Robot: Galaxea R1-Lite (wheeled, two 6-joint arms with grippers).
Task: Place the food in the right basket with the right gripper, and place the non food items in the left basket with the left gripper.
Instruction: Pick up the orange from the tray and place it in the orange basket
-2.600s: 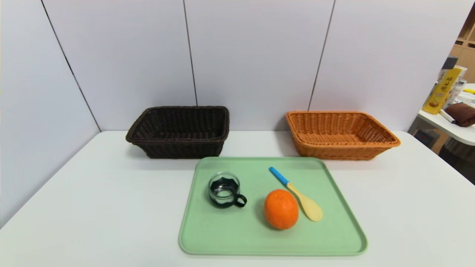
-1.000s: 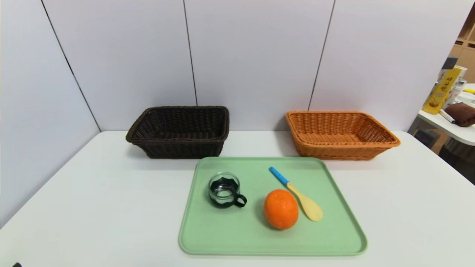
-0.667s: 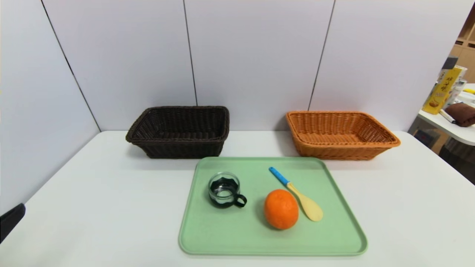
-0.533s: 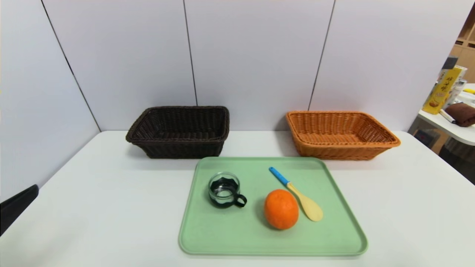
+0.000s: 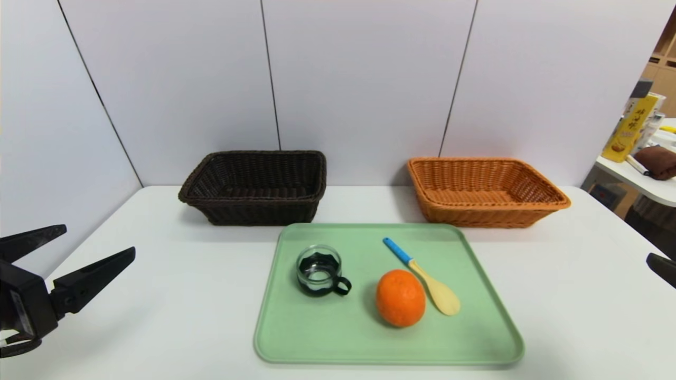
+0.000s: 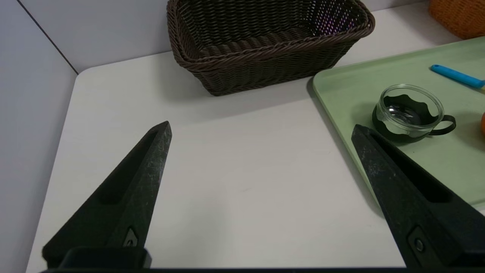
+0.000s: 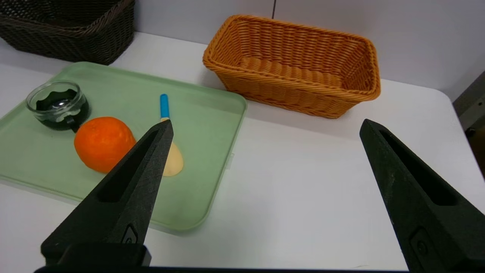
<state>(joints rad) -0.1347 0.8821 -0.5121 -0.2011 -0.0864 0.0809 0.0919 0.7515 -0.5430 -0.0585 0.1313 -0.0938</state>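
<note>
left gripper [image 5: 99, 239]: hovers over the left part of the white table [image 5: 158, 316], well apart from the green tray [image 5: 343, 338]. stands wide, fingers spread, bare tabletop between in the left wrist view.

right gripper [image 7: 268, 121]: shows only as a dark tip at the right edge of the head view. stands wide too in the right wrist view, both fingers in sight, tabletop between. hangs over the table's right side, well apart from the fruit.

orange fruit [image 5: 400, 298]: rests on the tray, right of centre, nearer the front than the back. bright, rounded.

glass cup [image 5: 319, 269]: sits upright on the tray's left half, in a black base, black loop handle pointing toward the fruit's side. apart from the fruit.

spoon [image 5: 443, 296]: lies flat on the tray, beside the fruit on its right. blue handle toward the back, pale bowl toward the front. slants from back left to front right.

dark brown basket [image 5: 259, 211]: stands behind the tray's left corner, near the white wall [image 5: 359, 79].

orange-tan basket [image 5: 486, 215]: stands behind the tray's right corner, also near the wall.

far right, beyond the table: see a side surface [image 5: 634, 177] with a yellow box [image 5: 631, 129] and a brown bundle [image 5: 657, 161].
</note>
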